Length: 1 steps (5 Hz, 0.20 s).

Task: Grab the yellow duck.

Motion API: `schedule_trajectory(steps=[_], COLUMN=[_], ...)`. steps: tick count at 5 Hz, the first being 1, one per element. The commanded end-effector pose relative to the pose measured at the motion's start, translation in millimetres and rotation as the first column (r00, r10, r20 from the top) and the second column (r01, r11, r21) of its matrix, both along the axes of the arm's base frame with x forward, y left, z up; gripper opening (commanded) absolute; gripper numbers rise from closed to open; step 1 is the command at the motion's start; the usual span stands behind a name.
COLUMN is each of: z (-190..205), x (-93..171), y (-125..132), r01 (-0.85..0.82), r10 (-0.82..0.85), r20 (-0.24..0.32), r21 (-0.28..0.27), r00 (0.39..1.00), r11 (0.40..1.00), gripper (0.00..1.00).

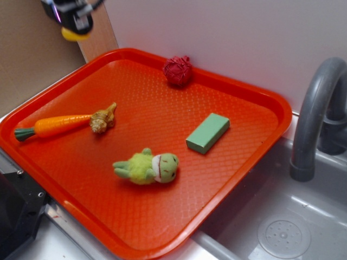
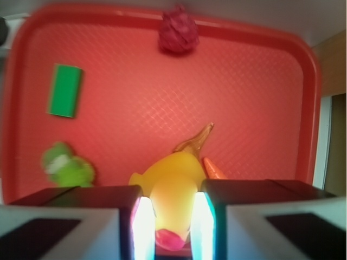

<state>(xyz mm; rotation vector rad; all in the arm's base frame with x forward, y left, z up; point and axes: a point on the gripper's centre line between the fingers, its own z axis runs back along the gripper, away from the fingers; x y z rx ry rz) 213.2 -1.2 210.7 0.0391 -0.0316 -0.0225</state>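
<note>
The yellow duck (image 2: pixel 172 195) fills the gap between my two fingers in the wrist view, its red beak at the bottom of the frame. My gripper (image 2: pixel 172 222) is shut on it. In the exterior view my gripper (image 1: pixel 73 16) hangs high at the top left, above the tray's far left corner, with the yellow duck (image 1: pixel 75 35) showing below the fingers. The duck is lifted well off the orange tray (image 1: pixel 244 157).
On the tray lie a toy carrot (image 1: pixel 57 125), a tan shell (image 1: pixel 103 119), a green plush frog (image 1: pixel 149 167), a green block (image 1: pixel 207 132) and a red ball (image 1: pixel 178 71). A sink with a grey faucet (image 1: pixel 314 114) lies to the right. A wall stands behind.
</note>
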Motion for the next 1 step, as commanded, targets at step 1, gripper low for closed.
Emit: schedule_trajectory(steps=[1], z=[51.9], x=[16.5], y=[29.5], r01=[-0.034], r10=[0.037], r20=[0.096], r21=[-0.027], r00=[0.995], r11=[0.999], gripper=[0.22])
